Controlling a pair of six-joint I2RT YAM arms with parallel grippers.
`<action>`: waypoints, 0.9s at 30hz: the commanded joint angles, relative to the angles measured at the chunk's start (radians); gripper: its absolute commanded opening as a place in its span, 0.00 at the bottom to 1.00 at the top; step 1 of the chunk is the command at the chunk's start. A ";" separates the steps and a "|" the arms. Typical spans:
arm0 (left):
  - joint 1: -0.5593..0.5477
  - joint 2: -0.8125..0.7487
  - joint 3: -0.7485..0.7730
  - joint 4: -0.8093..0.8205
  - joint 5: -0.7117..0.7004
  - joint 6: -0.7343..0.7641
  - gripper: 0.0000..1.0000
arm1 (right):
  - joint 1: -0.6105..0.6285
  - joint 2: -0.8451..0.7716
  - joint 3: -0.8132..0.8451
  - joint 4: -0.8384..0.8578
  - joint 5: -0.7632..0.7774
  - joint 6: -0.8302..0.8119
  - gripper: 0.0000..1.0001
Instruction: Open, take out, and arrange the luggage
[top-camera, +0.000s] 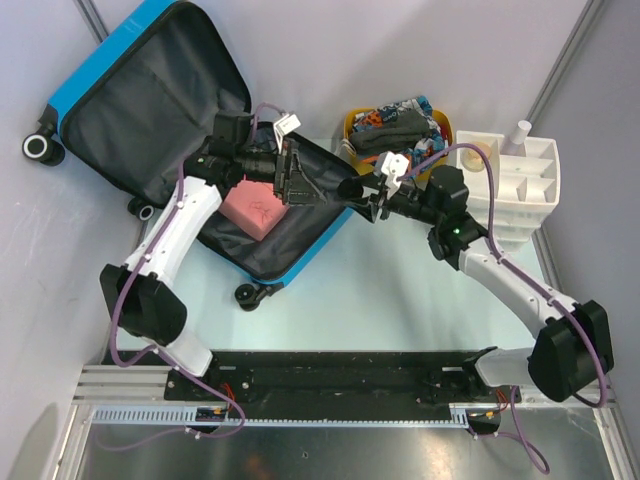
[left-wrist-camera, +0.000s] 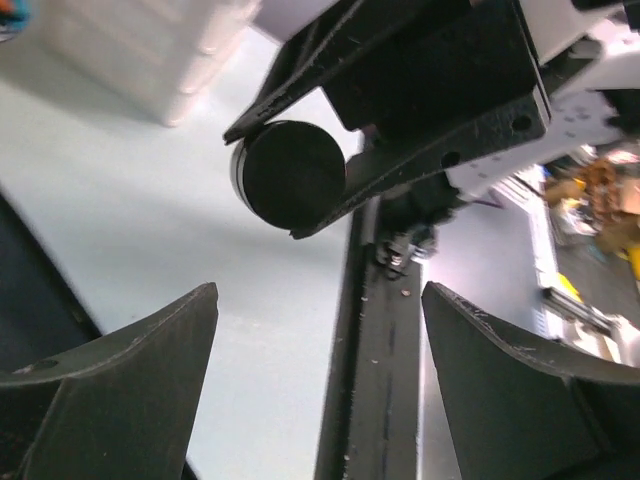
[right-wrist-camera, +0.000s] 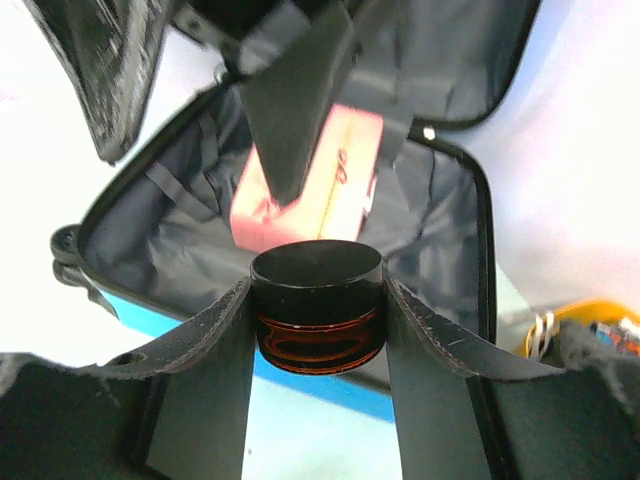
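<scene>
Top external: luggage (top-camera: 130, 110) lies open, upper left; left gripper (top-camera: 318, 190), jaws apart, over its lower shell; right gripper (top-camera: 368, 195) clamps a dark jar (top-camera: 352, 187) at its right corner.

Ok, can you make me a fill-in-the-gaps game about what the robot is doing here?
1. The hand gripping the small brown jar with a black lid is on the robot's ____ arm.
2. Inside the open bright-blue hard-shell suitcase lies a flat ____ pouch.
3. The left hand is ____ and holds nothing.
4. Beside the white plastic organiser stands a ____ tub full of things.
Missing words: right, pink, open, yellow.
</scene>
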 joint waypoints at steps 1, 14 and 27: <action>-0.015 0.020 -0.012 -0.001 0.340 -0.064 0.86 | 0.031 -0.063 0.009 0.160 -0.127 0.033 0.40; -0.038 -0.008 -0.031 -0.003 0.461 -0.086 0.85 | 0.103 -0.116 0.004 0.169 -0.197 -0.092 0.40; -0.055 -0.005 -0.020 -0.003 0.526 -0.091 0.76 | 0.151 -0.130 0.004 0.161 -0.206 -0.096 0.39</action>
